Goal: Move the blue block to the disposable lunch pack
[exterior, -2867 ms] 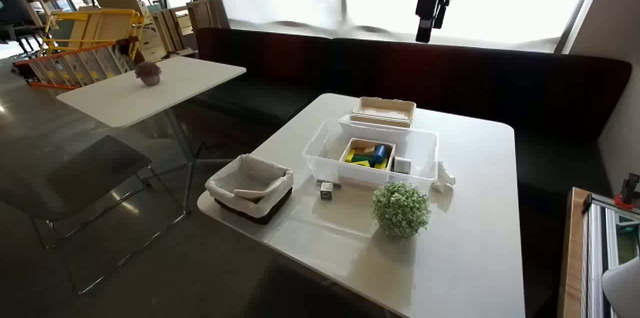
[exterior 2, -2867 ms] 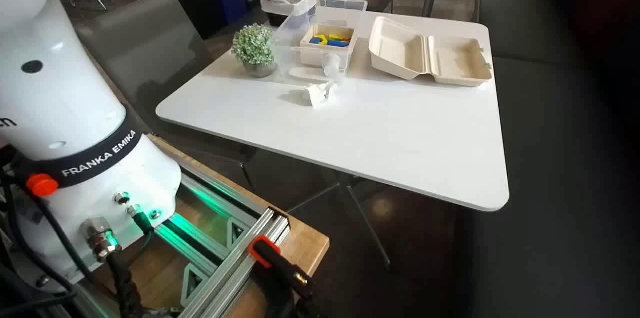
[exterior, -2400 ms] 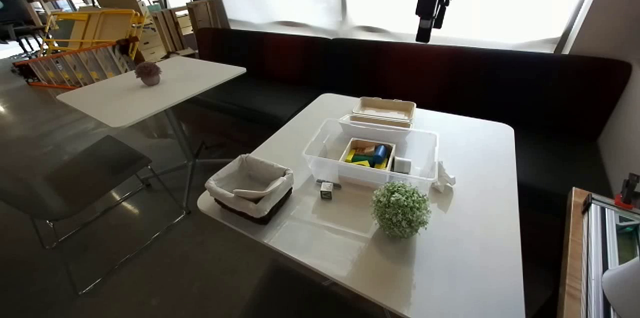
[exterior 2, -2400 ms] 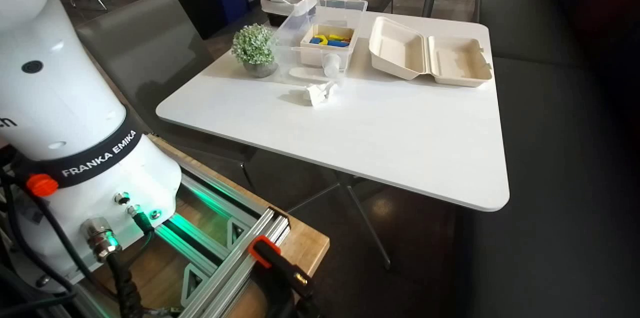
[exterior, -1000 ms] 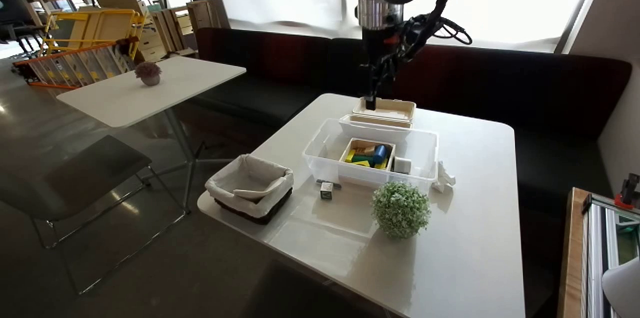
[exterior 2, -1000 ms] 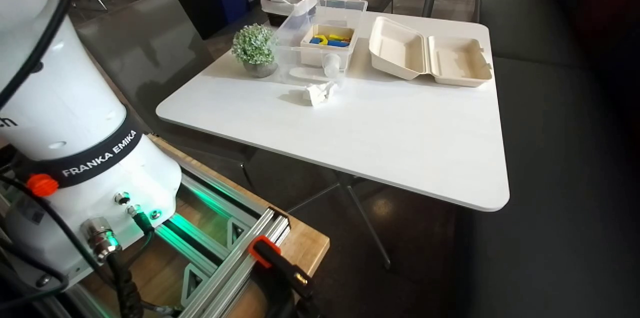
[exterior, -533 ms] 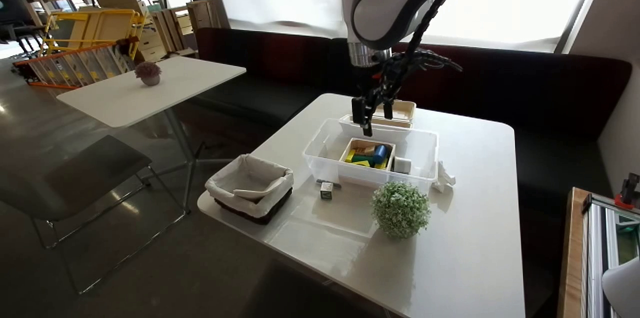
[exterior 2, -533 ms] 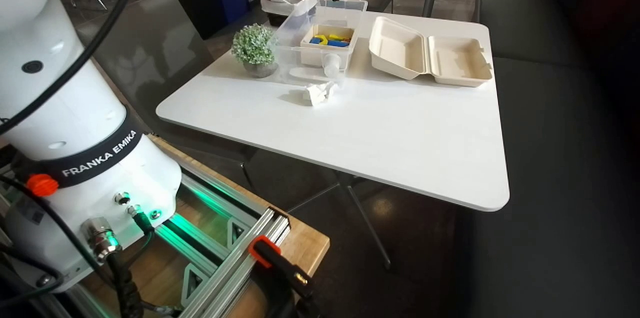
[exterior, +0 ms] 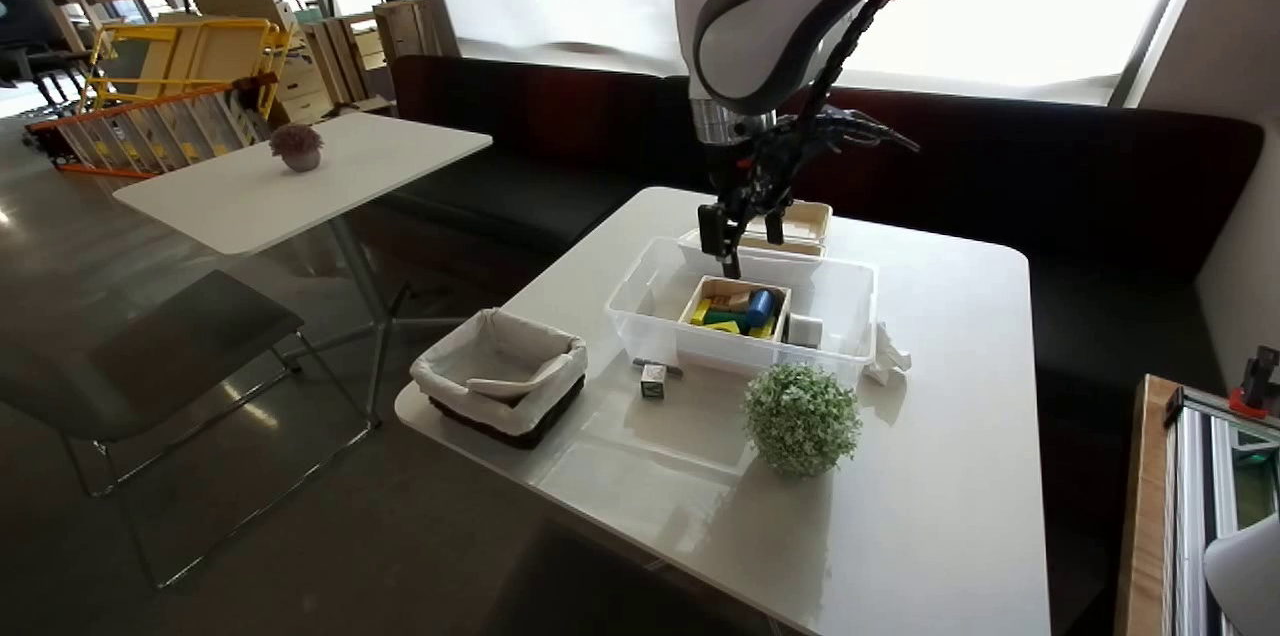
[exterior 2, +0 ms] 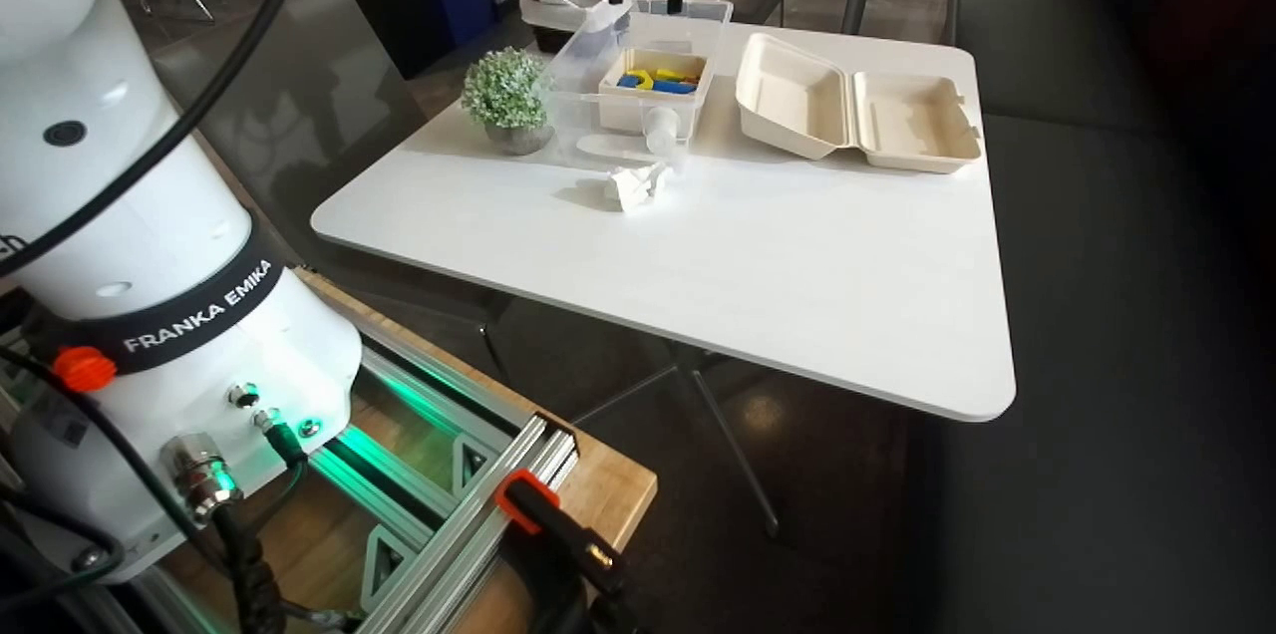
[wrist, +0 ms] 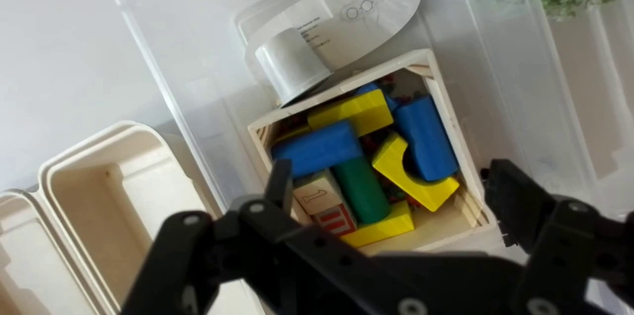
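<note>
Gripper (exterior 2: 645, 4): Hangs over the clear tub (wrist: 161, 79), its two fingers spread wide apart; I am holding nothing.
Wooden box (wrist: 461, 146): Inside that tub, it holds my target: either the left blue block (wrist: 317, 149), seemingly overlapping a green block (wrist: 364, 191), or the right blue block (wrist: 428, 129), next to a yellow arch (wrist: 405, 176). I cannot tell which one the task means.
Lunch pack (exterior 2: 859, 116): Tan, unfolded, on the white table (exterior 2: 778, 255) just beside the tub.
Left blue block: Looks easier to reach, but its length runs nearly along the line between my fingers, so I would turn the wrist to pinch across its width.
Right blue block: Needs less turning, yet it sits close to the box wall, where a finger may jam.
Box rim: I should narrow the spread before descending, or a finger could land on wood.
Tub wall: Lift above it first, then cross to the pack.
</note>
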Controlling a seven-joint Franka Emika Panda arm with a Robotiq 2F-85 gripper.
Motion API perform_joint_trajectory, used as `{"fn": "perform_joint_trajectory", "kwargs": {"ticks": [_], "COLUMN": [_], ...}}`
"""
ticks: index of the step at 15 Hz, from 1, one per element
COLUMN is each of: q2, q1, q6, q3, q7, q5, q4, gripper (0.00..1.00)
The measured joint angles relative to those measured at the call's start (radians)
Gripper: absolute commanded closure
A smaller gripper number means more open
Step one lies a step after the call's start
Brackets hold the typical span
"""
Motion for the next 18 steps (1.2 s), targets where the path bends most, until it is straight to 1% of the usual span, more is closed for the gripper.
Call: {"fn": "perform_joint_trajectory", "kwargs": {"ticks": [2,7,11,15,18], "q2": [0.003,0.061,0.101,0.106,0.106], "q1": [-0.001,-0.009,0.008,0.041,0.050], "q6": [0.000,-0.016,-0.012,0.006,0.028], "q3": [-0.005,-0.033,-0.047,-0.072,-0.097], "q7": [0.025,0.206,0.423,0.650,0.802], "q5": [0.012,0.070,0.074,0.064,0.048], "q4": [0.003,0.065,0.094,0.091,0.074], "gripper": [0.00,0.00,0.00,0.00,0.00]}}
